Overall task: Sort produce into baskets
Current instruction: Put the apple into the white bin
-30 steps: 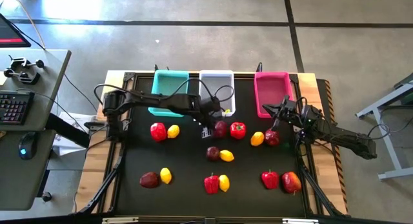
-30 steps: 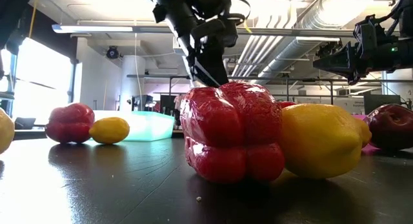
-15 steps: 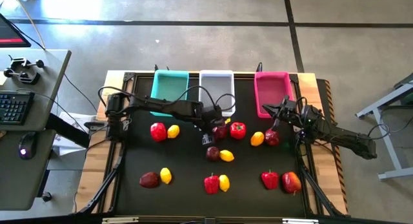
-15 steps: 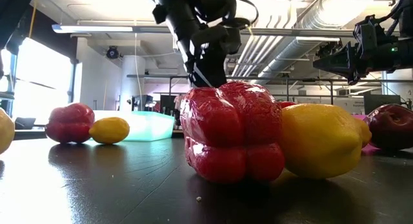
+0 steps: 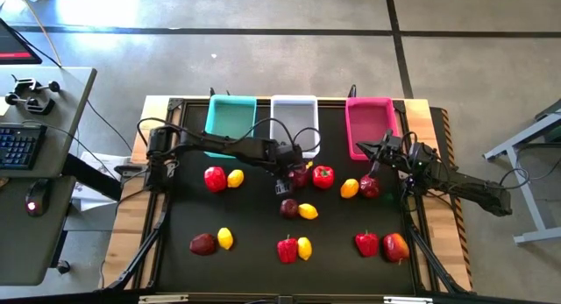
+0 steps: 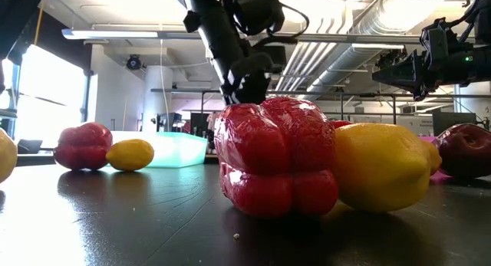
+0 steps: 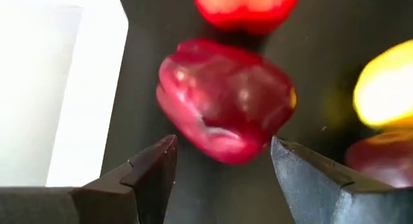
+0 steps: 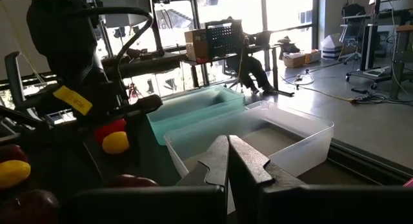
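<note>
A dark maroon fruit [image 7: 226,98] lies on the black table in front of the white basket [image 5: 294,120]. My left gripper [image 7: 222,156] slants down over it, open, with one finger on each side of the fruit's near end and a gap showing on both sides. A red pepper [image 5: 323,175] lies just beyond the fruit. The teal basket [image 5: 230,118] and the pink basket [image 5: 368,124] stand at the far edge. My right gripper [image 5: 379,157] waits shut near the pink basket, clear of the produce.
Peppers, lemons and maroon fruits lie scattered over the table: a pepper [image 5: 215,178] and a lemon [image 5: 235,177] at the left, a maroon fruit [image 5: 289,208] and a lemon [image 5: 308,211] in the middle. Several more lie along the near edge. A desk [image 5: 44,129] stands beyond the table's left edge.
My left gripper has sunk a little and tipped further downward, closing in on the maroon fruit in front of the white basket. No produce has moved.
</note>
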You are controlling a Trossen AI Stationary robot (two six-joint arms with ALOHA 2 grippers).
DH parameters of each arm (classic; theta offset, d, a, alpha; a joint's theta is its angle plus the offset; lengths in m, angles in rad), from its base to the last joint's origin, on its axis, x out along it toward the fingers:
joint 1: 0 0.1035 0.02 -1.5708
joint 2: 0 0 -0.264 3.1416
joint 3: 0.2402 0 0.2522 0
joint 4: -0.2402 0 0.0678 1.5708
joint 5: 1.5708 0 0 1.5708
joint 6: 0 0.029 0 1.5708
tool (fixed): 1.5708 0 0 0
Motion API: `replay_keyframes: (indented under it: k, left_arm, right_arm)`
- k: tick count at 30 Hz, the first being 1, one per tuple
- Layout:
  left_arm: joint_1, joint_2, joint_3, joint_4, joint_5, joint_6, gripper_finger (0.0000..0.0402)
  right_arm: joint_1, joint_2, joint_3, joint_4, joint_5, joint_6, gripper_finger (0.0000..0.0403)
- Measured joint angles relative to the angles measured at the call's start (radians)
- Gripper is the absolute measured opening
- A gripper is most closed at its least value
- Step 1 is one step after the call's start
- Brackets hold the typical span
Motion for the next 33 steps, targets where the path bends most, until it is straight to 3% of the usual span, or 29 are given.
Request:
replay_keyframes:
  k: [12,22,33]
  left_arm:
    - [-0.003,0.007,0.000,0.013,-0.047,0.110,0.0239]
    - [-0.003,0.030,-0.027,0.030,0.098,-0.063,0.0239]
    - [0.004,0.030,-0.108,0.165,0.043,-0.168,0.0210]
  right_arm:
    - [0.000,0.001,0.000,0.000,0.000,0.000,0.0000]
    - [0.000,0.001,0.000,0.000,0.000,0.000,0.0000]
    - [0.000,0.001,0.000,0.000,0.000,0.000,0.0000]
